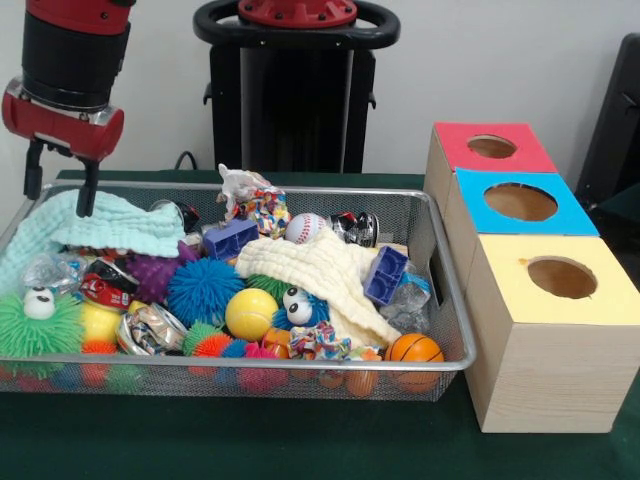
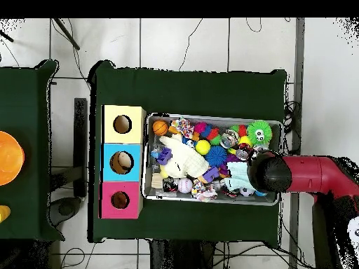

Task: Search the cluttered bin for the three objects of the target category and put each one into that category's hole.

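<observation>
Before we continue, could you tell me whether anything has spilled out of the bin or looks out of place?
Nothing stands out: the toys, balls and cloths all sit inside the bin, and the three boxes stand in a neat row beside it.

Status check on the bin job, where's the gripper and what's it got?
Gripper open, empty, over the mint cloth at the bin's end farthest from the boxes. Cream cloth covers mid-bin toys. Yellow hole empty from here.

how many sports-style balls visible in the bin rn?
3. Baseball at the far side near the middle, plain yellow ball in the middle toward the front, small basketball in the front corner nearest the boxes. More may be buried under the cloths.
</observation>
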Action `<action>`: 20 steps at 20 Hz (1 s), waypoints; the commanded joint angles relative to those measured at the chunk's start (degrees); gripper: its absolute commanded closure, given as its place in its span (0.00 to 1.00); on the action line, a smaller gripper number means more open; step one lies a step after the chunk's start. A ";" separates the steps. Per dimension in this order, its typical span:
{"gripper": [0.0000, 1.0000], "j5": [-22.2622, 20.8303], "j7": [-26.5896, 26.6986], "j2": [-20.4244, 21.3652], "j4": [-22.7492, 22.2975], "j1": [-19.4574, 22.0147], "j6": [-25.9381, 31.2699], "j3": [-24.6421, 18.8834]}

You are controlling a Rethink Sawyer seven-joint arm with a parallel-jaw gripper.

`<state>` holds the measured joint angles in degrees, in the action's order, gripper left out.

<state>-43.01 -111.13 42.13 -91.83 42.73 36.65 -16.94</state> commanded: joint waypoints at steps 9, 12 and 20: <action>0.00 -0.18 -11.32 -9.04 -1.84 -1.96 -11.55 9.64; 0.00 1.29 -11.38 -10.78 -1.35 -2.24 -12.26 10.72; 0.00 3.40 -11.82 -14.44 2.39 -5.36 -11.43 14.65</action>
<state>-42.06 -111.28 32.62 -91.67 39.47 26.64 -4.74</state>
